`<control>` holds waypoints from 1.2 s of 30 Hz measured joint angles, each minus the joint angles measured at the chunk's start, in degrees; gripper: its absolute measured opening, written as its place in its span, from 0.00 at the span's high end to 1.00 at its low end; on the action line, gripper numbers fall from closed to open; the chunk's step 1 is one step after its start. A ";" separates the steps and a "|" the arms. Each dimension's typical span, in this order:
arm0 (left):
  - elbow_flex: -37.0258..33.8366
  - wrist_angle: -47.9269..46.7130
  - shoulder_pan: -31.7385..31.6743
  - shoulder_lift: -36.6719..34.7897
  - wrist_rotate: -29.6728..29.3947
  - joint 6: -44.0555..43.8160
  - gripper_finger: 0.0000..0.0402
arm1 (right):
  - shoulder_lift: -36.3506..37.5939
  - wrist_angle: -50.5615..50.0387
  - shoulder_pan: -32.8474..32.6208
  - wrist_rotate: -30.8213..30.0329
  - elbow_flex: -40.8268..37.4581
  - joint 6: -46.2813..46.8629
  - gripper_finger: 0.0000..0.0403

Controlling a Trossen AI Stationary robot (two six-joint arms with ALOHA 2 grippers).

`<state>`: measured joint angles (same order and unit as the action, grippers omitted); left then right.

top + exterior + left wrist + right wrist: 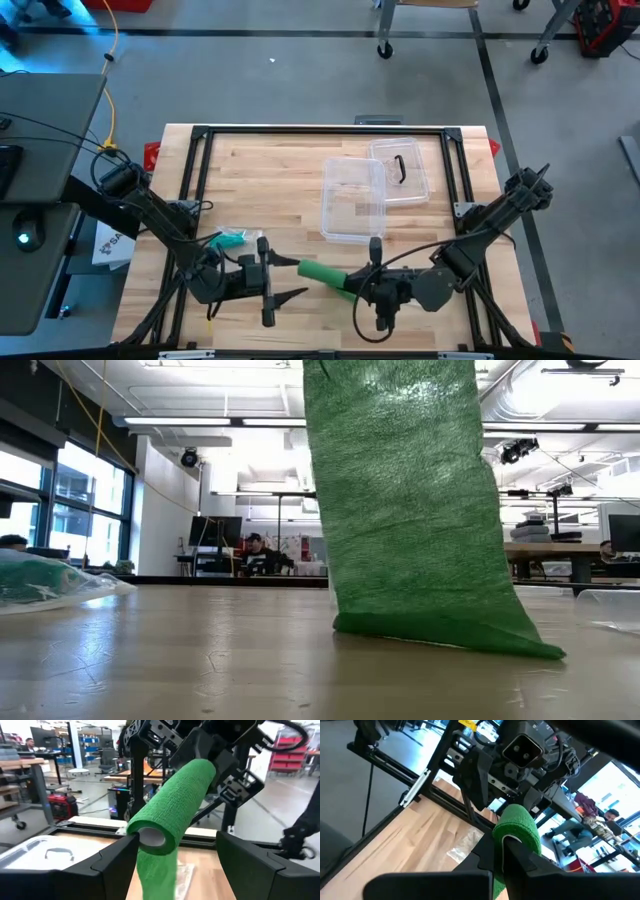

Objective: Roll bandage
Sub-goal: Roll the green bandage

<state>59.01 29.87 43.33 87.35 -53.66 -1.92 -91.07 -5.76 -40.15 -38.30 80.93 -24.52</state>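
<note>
Green roll pinched in the right gripper, tail trailing to the table, top cut off; left gripper gapes wide alongside.

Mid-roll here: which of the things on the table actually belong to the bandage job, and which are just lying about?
In the job:
- green bandage roll, clamped in the shut right pincer, its loose tail hanging to the table
- left pincer, open, fingers either side of the roll's end

Lying about:
- clear plastic box
- its lid with the dark handle
- plastic wrapper
</note>
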 joint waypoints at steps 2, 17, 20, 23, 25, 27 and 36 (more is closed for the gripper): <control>0.00 -0.41 -0.12 0.00 0.05 -2.40 0.34 | -0.02 0.00 -0.34 0.00 0.00 -0.43 0.99; -0.09 2.22 -3.80 0.24 15.70 -1.35 0.34 | -0.07 0.79 -1.11 3.88 -0.04 -1.05 0.99; -0.09 3.90 -3.80 0.26 15.99 -0.12 0.34 | -0.07 0.61 -1.11 3.77 -0.04 -1.06 0.99; -0.09 4.91 -3.78 0.24 17.37 -0.63 0.36 | -0.07 0.50 -1.11 2.36 -0.04 -1.06 0.99; -0.09 4.74 -3.78 0.28 17.87 -1.68 0.39 | -0.07 0.52 -1.11 1.78 -0.04 -1.06 0.99; -0.09 4.76 -3.76 0.28 17.87 -2.32 0.43 | -0.07 0.52 -1.11 1.77 -0.04 -1.06 0.99; -0.09 4.31 -3.74 0.28 18.31 -2.34 0.60 | -0.07 0.52 -1.13 1.68 -0.04 -1.03 0.99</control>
<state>58.92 34.17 39.59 87.64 -35.35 -4.27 -91.13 -5.23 -41.28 -36.62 80.88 -25.56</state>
